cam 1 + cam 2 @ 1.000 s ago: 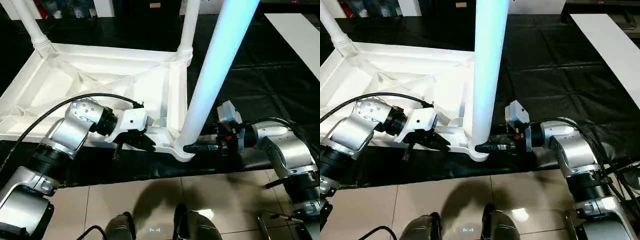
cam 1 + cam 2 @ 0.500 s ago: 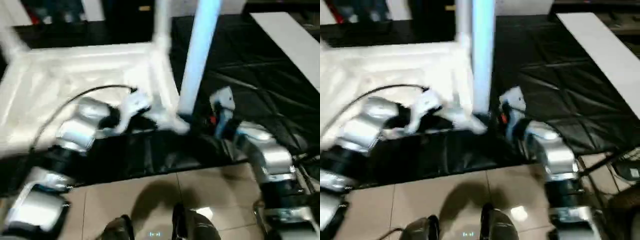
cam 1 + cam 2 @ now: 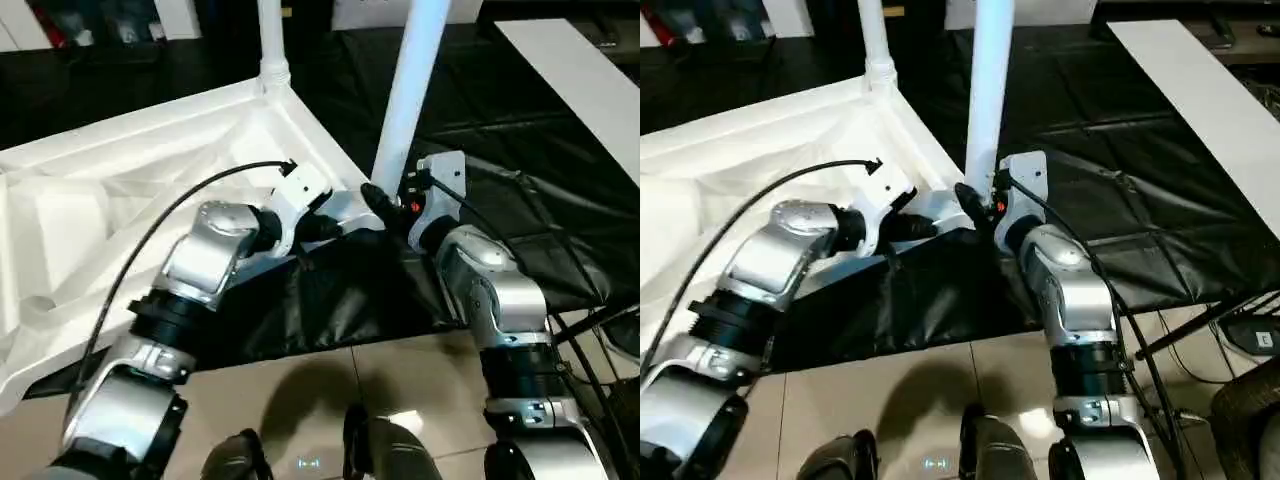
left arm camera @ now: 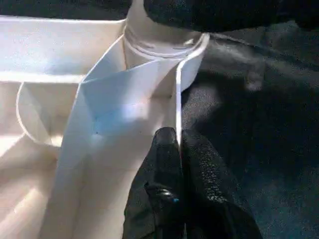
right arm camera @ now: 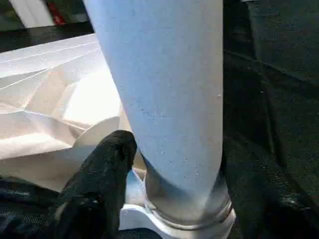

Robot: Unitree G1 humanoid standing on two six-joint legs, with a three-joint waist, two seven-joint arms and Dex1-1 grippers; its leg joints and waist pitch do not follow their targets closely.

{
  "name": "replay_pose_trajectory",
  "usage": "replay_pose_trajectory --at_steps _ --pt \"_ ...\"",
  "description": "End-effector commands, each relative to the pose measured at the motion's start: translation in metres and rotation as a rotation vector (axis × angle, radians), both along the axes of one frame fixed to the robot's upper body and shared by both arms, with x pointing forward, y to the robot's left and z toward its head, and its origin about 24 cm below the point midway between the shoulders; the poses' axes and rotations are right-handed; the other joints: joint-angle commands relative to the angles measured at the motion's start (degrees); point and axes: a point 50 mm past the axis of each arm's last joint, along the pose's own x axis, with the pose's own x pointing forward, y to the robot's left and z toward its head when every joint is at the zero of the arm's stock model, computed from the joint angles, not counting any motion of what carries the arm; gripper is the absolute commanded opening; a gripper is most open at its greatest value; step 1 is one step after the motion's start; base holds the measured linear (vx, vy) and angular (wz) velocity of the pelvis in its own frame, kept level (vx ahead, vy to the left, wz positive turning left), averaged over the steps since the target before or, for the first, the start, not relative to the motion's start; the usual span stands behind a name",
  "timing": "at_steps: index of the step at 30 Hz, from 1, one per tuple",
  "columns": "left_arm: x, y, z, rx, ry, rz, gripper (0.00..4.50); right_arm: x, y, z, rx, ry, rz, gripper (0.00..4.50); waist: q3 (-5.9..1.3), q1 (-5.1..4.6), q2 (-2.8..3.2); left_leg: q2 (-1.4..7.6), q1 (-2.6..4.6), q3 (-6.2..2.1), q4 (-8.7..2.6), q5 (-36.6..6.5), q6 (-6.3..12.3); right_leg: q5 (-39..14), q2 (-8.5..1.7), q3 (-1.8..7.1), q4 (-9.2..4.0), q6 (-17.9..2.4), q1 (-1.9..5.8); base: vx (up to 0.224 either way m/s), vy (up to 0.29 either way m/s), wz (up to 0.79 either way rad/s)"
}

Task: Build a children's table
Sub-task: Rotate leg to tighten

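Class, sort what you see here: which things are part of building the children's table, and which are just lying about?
Part of the job:
- upturned white table top
- near leg standing in its corner socket
- far leg
- left gripper, shut on the top's rim
- right gripper, at the near leg's base

Just lying about:
- black-covered worktable
- white board
- tiled floor

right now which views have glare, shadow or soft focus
Left eye view: ceiling light glints on the floor tiles, and the robot's own shadow falls there. Right wrist view: the leg is so close that it looks soft and grainy, shaded grey-blue. Left wrist view: the table's rim is crisp, while the left gripper's fingers look slightly soft.
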Motion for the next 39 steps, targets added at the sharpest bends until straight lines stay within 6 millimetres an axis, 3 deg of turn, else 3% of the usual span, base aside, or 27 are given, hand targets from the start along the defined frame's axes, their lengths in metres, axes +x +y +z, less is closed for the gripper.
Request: replay_pose_trajectory --at_steps 1,6,9,15,21,22,23,26,39 --pt "-0.005 -0.004 0.004 0.021 -0.029 -0.096 0.00 -0.009 0.016 -0.004 -0.005 0.002 0.168 3.26 -5.35 0.48 -0.34 2.30 -0.03 -0.92 -3.56 -8.3 7.97 -22.6 -4.21 3.82 -3.42 -6.0 4.89 0.000 0.000 0.00" --pt "-0.009 0.016 -0.002 0.092 -0.006 -0.185 0.00 -0.010 -0.009 -0.002 -0.049 -0.057 0.241 3.70 -5.70 0.63 -0.23 2.54 -0.23 -0.83 -3.44 -4.6 9.80 -17.2 -4.03 3.97 -2.59 -8.3 5.08 0.000 0.000 0.00" --pt "-0.015 0.024 -0.005 0.106 0.014 -0.293 0.00 -0.017 -0.020 -0.004 -0.115 -0.068 0.368 4.05 -5.52 0.83 -0.23 2.78 0.07 -0.76 -3.51 -5.5 10.49 -17.2 -4.02 4.09 -2.56 -9.0 4.97 0.000 0.000 0.00" --pt "-0.024 0.032 -0.008 0.158 0.052 -0.467 0.00 -0.027 -0.036 0.000 -0.190 -0.071 0.569 4.11 -5.17 2.31 -0.18 3.24 0.91 -0.66 -3.90 -8.7 8.01 -22.4 -4.33 4.35 -3.14 -8.6 4.54 0.000 0.000 0.00" --pt "-0.034 0.036 -0.006 0.206 0.092 -0.628 0.00 -0.038 -0.045 0.004 -0.210 -0.064 0.787 4.11 -5.46 3.16 -0.36 3.27 0.61 -0.55 -3.84 -7.3 8.90 -19.5 -4.36 4.61 -2.55 -9.9 4.82 0.000 0.000 0.00" --pt "-0.035 0.037 -0.006 0.210 0.096 -0.643 0.00 -0.039 -0.045 0.004 -0.214 -0.064 0.803 3.84 -5.46 3.20 -0.40 3.22 0.55 -0.55 -3.83 -7.3 8.82 -20.0 -4.33 4.56 -2.61 -9.8 4.85 0.000 0.000 0.00" --pt "-0.036 0.037 -0.006 0.217 0.102 -0.668 0.00 -0.039 -0.046 0.004 -0.216 -0.062 0.830 3.84 -5.49 3.19 -0.67 3.20 0.55 -0.50 -3.83 -7.3 8.73 -20.4 -4.32 4.56 -2.68 -9.6 4.85 0.000 0.000 0.00" --pt "-0.037 0.037 -0.005 0.231 0.108 -0.701 0.00 -0.041 -0.047 0.004 -0.217 -0.060 0.875 3.71 -5.47 3.24 -0.75 3.18 0.58 -0.49 -3.82 -7.4 8.50 -22.0 -4.33 4.52 -2.84 -9.1 4.79 0.000 0.000 0.00" --pt "-0.037 0.034 -0.003 0.237 0.113 -0.743 0.00 -0.046 -0.043 0.001 -0.198 -0.026 0.993 2.56 -5.59 3.67 -0.65 3.12 0.56 -0.47 -3.74 -6.3 8.66 -21.8 -4.16 4.43 -2.82 -8.8 4.74 0.000 0.000 0.00"
